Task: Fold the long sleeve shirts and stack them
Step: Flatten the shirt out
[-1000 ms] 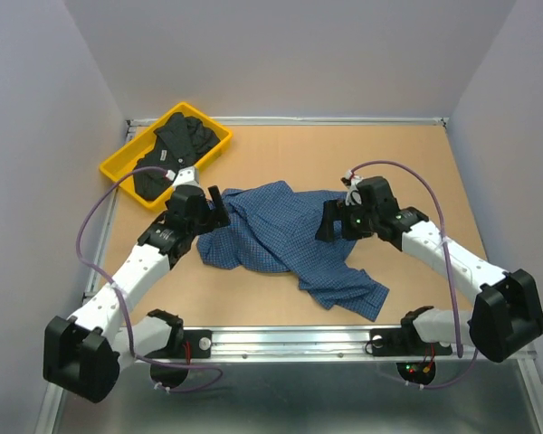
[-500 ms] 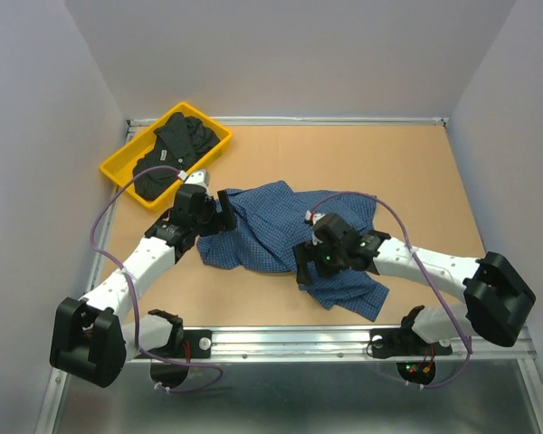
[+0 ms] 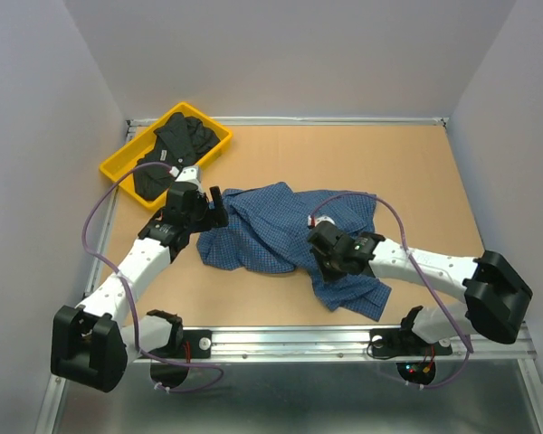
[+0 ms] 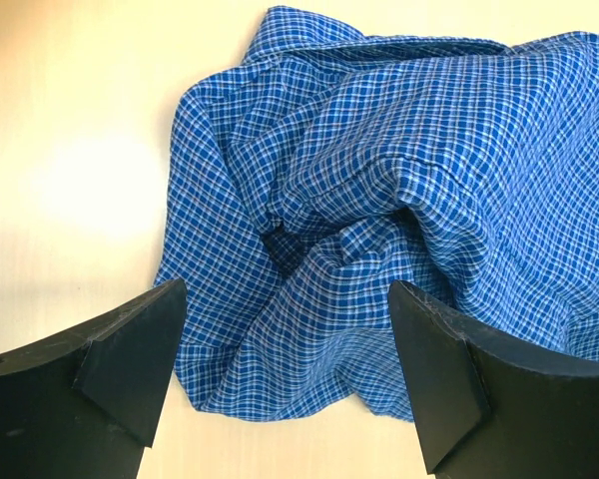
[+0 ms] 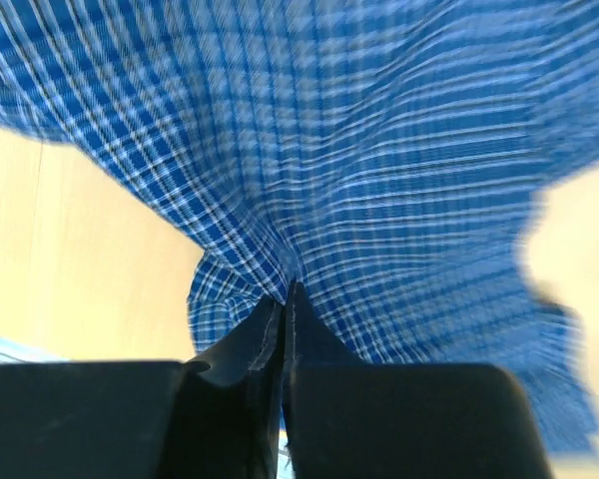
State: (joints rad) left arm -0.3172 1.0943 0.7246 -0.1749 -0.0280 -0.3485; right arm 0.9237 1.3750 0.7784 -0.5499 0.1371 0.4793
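**Top external view.** The blue checked shirt [image 3: 271, 231] is lying crumpled across the middle of the table [image 3: 407, 172]. The black shirt [image 3: 176, 145] is sitting in the yellow tray [image 3: 111, 169] at the far left corner. The left gripper [image 3: 213, 206] is hovering at the blue checked shirt's left edge. The right gripper [image 3: 324, 260] is bearing down on its near right portion.

**Left wrist view.** The left gripper [image 4: 285, 299] is standing wide. Both fingers [image 4: 130, 369] are holding nothing and are framing the bunched edge of the blue checked shirt [image 4: 459, 150].

**Right wrist view.** The right gripper [image 5: 283, 309] is pinching a fold of the blue checked shirt [image 5: 359, 150], with the jaws pressing together. Creases are fanning out from the tips. The cloth is appearing blurred.
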